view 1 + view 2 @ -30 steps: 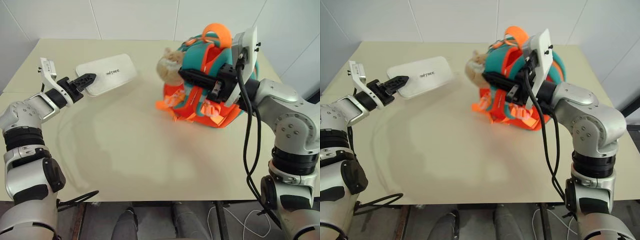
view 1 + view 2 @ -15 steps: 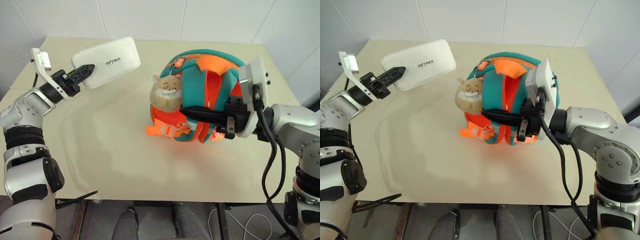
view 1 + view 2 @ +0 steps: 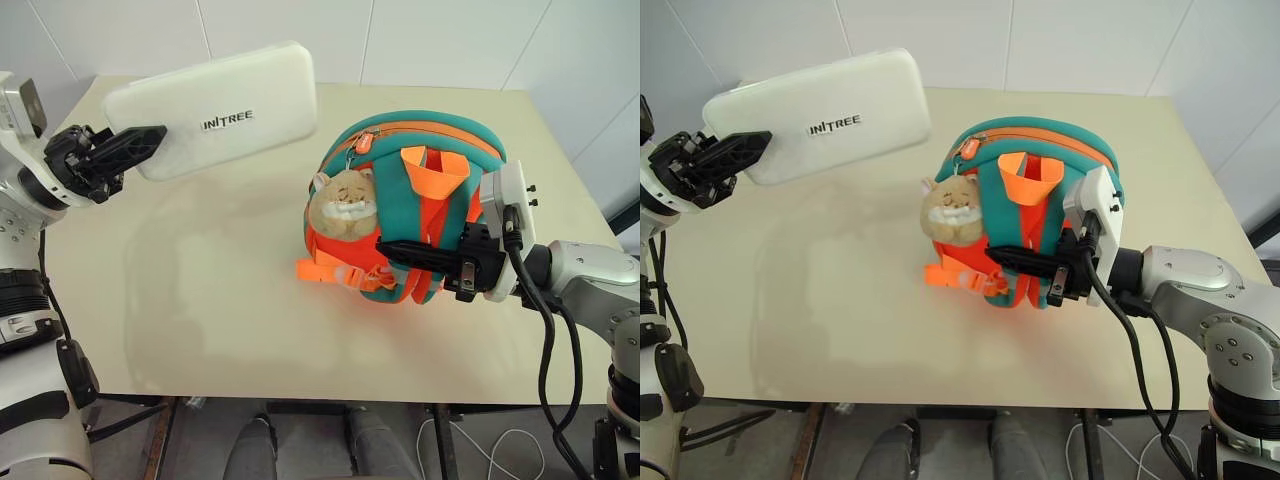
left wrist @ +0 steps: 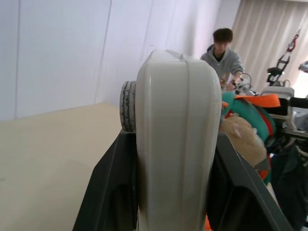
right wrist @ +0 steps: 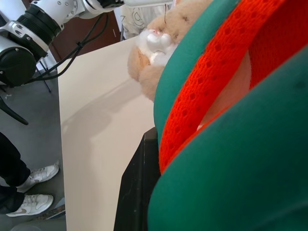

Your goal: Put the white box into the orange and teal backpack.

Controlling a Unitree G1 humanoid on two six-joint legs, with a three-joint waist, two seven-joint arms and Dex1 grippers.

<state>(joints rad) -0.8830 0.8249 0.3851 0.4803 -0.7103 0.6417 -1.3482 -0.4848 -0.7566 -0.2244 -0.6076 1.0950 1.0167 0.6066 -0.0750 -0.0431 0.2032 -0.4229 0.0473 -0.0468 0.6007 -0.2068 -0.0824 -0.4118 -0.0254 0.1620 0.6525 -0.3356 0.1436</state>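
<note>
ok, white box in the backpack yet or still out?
Out. The left gripper holds the white box in the air above the table, apart from the backpack, which the right gripper grips.

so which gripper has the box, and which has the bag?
The left gripper is clamped on one end of the white box, held up off the table. The right gripper is shut on a strap of the backpack, beside the plush toy.

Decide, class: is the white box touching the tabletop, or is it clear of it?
Apart. In the left eye view the white box is held up by the left gripper at one end, with bare table and the box's shadow below it.
</note>
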